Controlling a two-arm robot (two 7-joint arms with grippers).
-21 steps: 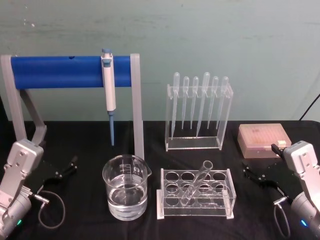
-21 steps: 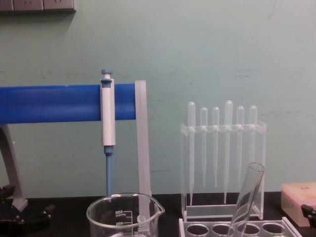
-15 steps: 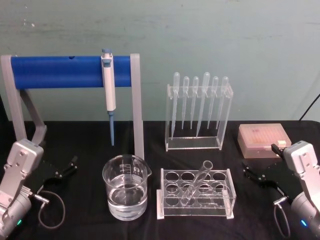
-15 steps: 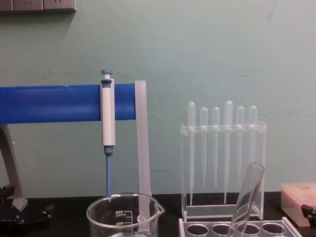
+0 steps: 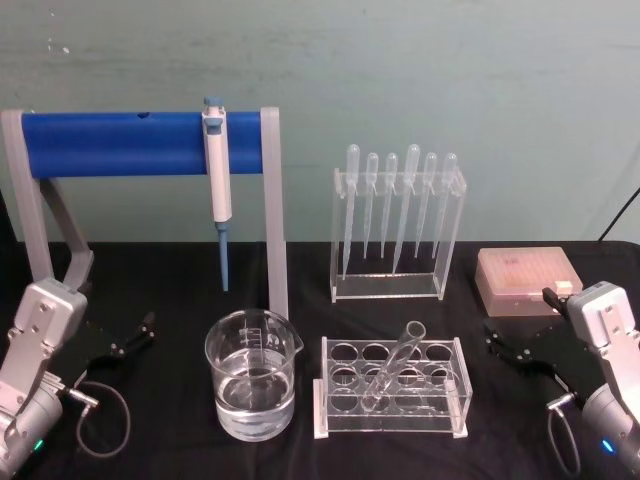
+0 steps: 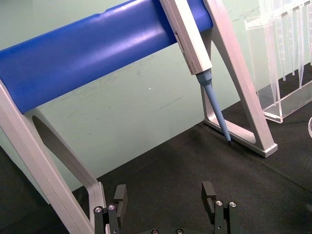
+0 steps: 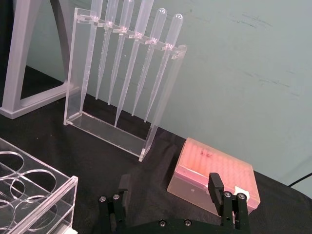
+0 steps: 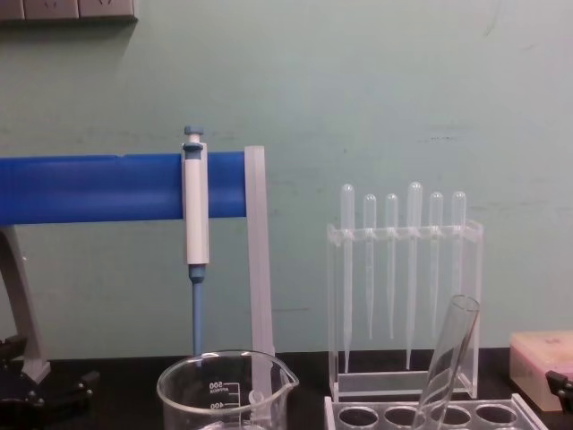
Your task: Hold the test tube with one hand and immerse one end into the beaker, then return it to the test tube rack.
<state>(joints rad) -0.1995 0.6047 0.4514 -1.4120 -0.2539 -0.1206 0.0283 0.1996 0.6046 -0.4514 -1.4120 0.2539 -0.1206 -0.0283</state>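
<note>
**Zero steps done: tube in its rack, both grippers parked**

From my console, nothing of the job looks started. The test tube [image 5: 392, 368] sits in the clear rack [image 5: 457, 402] at the near middle of the table. It leans at a tilt, round bottom down in one of the holes and open rim pointing up and to the right. The beaker [image 5: 252, 376] stands just left of the rack, close to it, and it is partly filled with clear liquid.

My left gripper [image 5: 125, 340] rests low at the near left, well apart from the beaker. Its wrist camera shows the jaws spread wide with nothing between them. My right gripper [image 5: 497, 345] rests at the near right, just in front of a pink box [image 5: 525, 280], and its jaws are also wide and bare.

By my reading, everything is left to do: grasp the tube, lift it clear of the rack, carry it left over the beaker, dip one end, then put it back in a hole. The right gripper is the nearer one to the rack.
</note>
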